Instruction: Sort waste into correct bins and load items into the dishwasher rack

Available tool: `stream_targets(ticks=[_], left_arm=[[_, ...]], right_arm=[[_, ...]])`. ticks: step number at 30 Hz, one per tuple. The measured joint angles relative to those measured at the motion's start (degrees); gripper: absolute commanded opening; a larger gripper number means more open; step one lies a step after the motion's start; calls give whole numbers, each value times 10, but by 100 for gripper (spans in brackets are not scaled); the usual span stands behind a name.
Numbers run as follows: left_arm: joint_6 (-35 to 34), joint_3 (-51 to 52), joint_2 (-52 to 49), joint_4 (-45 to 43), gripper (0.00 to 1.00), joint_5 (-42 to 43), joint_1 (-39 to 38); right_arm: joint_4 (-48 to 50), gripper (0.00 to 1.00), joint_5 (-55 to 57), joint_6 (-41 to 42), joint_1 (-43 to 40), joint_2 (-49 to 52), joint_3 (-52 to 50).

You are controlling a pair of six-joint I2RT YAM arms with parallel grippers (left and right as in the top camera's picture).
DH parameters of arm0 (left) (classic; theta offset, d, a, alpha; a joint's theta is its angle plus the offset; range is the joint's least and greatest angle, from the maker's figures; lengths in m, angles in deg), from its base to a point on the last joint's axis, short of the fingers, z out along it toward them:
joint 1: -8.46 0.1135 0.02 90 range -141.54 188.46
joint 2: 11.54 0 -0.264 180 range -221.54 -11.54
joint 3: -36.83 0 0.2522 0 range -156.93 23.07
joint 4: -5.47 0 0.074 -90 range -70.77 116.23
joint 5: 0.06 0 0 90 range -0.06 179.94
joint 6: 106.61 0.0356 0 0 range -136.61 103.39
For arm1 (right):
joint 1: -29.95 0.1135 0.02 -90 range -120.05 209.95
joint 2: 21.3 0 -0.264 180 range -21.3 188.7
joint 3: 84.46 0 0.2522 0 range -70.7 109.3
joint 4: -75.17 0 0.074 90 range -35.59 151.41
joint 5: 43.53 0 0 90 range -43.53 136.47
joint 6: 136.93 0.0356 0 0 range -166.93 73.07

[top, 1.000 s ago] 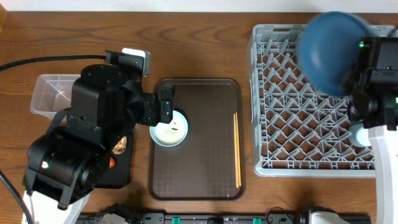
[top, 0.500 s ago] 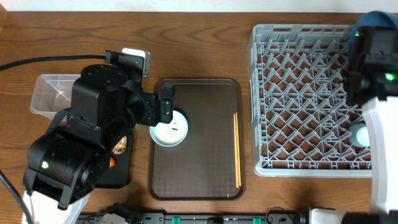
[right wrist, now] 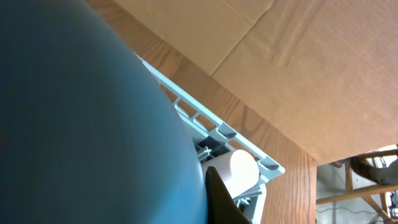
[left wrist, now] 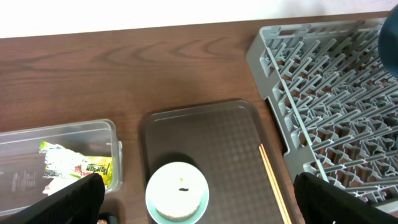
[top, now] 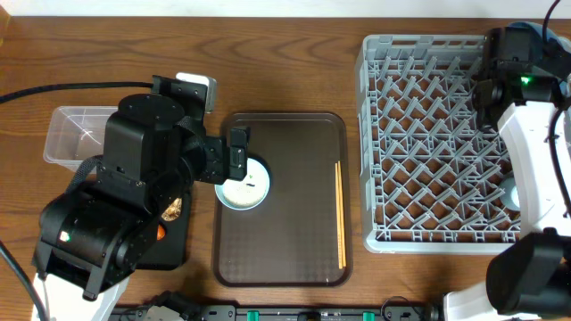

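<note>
Clear tub (left wrist: 62, 128) holds wrapper (left wrist: 76, 167); left end effector (left wrist: 198, 182) wide, right end effector (right wrist: 209, 188) grips blue plate (right wrist: 81, 124).

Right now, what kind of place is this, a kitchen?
Likely a robot practice table staged for dish clearing, not a real kitchen: a grey dishwasher rack, a brown serving tray with chopsticks, and a clear waste tub.

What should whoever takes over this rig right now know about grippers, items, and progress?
Left gripper: open, hovering over the small white bowl on the brown serving tray.
Right gripper: shut on the large blue plate at the far right corner of the grey plastic dishwasher rack.
Done: crumpled white paper with green-yellow wrapper in the clear plastic tub; light-blue cup in the rack.
Left: release plate, load bowl and thin wooden chopsticks lying on the tray.
</note>
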Motion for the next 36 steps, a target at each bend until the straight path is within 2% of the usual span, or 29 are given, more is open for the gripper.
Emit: stream_targets(ticks=[17,28,30,32,34,36], left_arm=[[0,0,-31,2,98,0,0],[0,0,-33,2,98,0,0],[0,0,-33,3,98,0,0],[0,0,-33,5,98,0,0],[0,0,-33,7,98,0,0],[0,0,-33,8,98,0,0]], right_arm=[[24,1,12,0,-23,73,0],[14,2,10,0,-14,77,0],[11,15,12,1,-10,77,0],[2,40,13,3,-6,77,0],[-8,52,12,2,-2,77,0],[-17,57,12,3,2,77,0]])
